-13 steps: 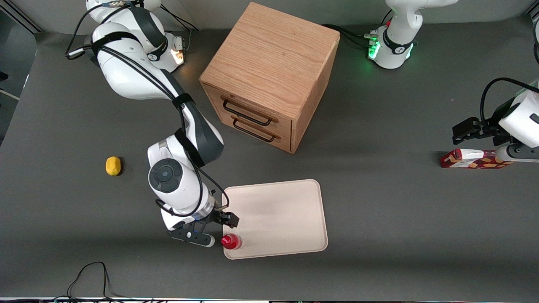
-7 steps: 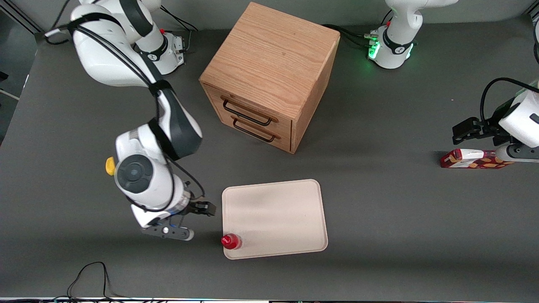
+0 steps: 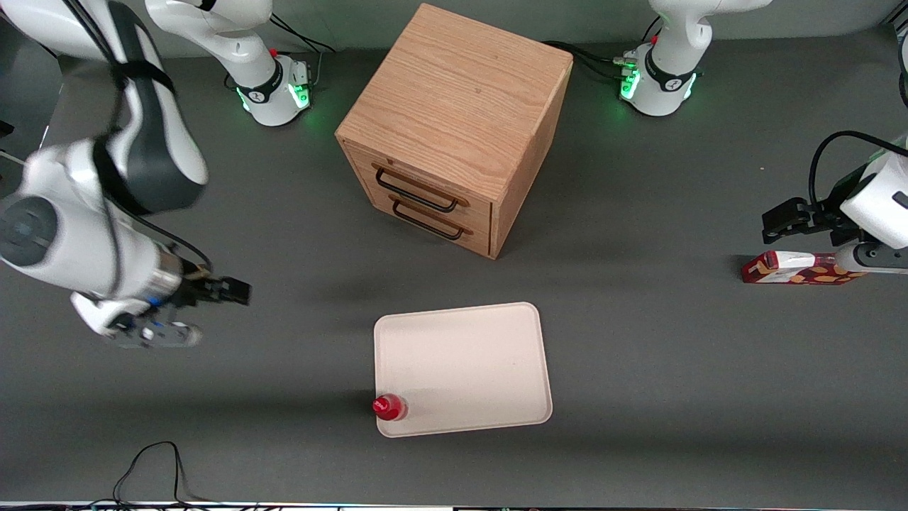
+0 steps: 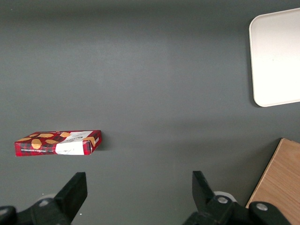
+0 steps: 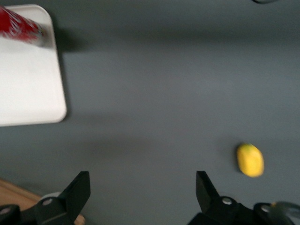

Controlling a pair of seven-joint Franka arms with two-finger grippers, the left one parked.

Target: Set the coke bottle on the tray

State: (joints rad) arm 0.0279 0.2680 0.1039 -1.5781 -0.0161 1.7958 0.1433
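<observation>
The working arm has swung away from the tray [image 3: 489, 369] since a moment ago: it was right by the tray's corner a second back, then farther off toward its own end of the table, and now its gripper [image 3: 195, 312] hangs high over bare table well apart from the tray, fingers spread wide with nothing between them. The lamp at that arm's base has gone from amber to green. The coke bottle [image 3: 389, 407] has not budged; it stands upright just inside the tray corner nearest the front camera, on the working arm's side, red cap up. Counting what is out here: one bottle, one tray, one wooden cabinet [image 3: 454, 128] with two drawers, each with a dark handle, one red-and-orange carton [image 3: 798, 268] lying flat toward the parked arm's end, and one yellow lemon [image 5: 250, 160], which the wrist camera shows on the grey table below the gripper.
</observation>
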